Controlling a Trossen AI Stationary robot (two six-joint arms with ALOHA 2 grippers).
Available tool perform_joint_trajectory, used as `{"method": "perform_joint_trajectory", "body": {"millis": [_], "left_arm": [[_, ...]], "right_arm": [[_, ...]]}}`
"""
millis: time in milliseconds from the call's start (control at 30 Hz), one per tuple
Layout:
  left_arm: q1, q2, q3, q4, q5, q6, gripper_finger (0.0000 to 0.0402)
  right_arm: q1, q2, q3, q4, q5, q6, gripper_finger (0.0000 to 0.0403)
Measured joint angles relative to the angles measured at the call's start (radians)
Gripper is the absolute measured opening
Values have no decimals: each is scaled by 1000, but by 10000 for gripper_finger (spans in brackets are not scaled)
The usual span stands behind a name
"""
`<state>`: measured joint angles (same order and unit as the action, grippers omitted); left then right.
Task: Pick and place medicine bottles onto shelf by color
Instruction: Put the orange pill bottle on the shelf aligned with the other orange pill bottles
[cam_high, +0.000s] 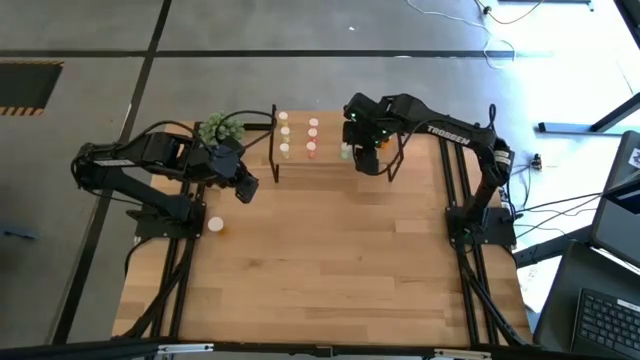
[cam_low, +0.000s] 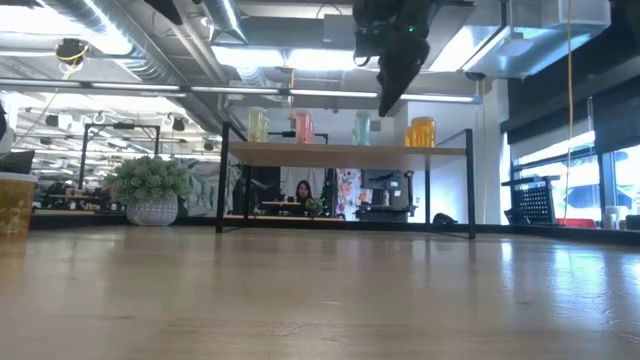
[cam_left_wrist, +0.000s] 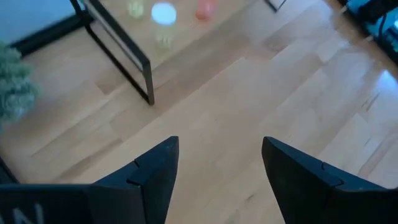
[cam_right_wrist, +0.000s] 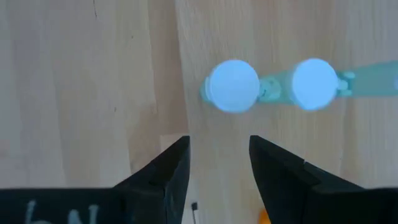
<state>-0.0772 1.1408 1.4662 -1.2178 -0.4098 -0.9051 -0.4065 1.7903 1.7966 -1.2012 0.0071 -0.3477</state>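
Bottles stand in short rows on the shelf (cam_high: 330, 160), a small light-wood board on thin black legs at the far middle of the tabletop (cam_high: 330, 270). In the high view the yellowish bottles (cam_high: 284, 133) form the left row, the pink-red bottles (cam_high: 312, 137) the row beside them, and a green bottle (cam_high: 345, 152) stands farther right, just beside the right tool (cam_high: 366, 160). The low view shows, left to right on the board, a yellowish, a pink-red, a green and a larger orange bottle (cam_low: 421, 131).

The right tool hangs above the right part of the shelf, over the green and orange bottles. Its wrist view looks straight down on two pale caps (cam_right_wrist: 234, 85) of green bottles standing side by side on the board, just beyond the fingertips (cam_right_wrist: 176, 163). The fingers are parted with bare wood between them and nothing held; a sliver of orange shows at the inner edge of one finger.

The left tool (cam_high: 245, 190) hangs high over the tabletop, left of the shelf's near-left leg and near the green plant (cam_high: 220, 128). Its fingers (cam_left_wrist: 155, 171) are spread wide and empty, with only bare wood between them; the shelf leg and blurred bottles lie well beyond. One more bottle (cam_high: 215, 225) with a pale cap stands alone on the tabletop, nearer than the left tool and a little to its left, apart from it.
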Motion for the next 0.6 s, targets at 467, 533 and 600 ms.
{"method": "perform_joint_trajectory", "body": {"millis": [467,533,600], "left_arm": [[0,0,0,-193,104,-234,227],[-4,0,0,-223,129,-280,227],[-12,0,0,-247,139,-306,226]], "right_arm": [[1,-202,0,16,-18,87,168],[1,-228,0,23,-36,95,168],[4,-250,0,27,-37,99,168]]}}
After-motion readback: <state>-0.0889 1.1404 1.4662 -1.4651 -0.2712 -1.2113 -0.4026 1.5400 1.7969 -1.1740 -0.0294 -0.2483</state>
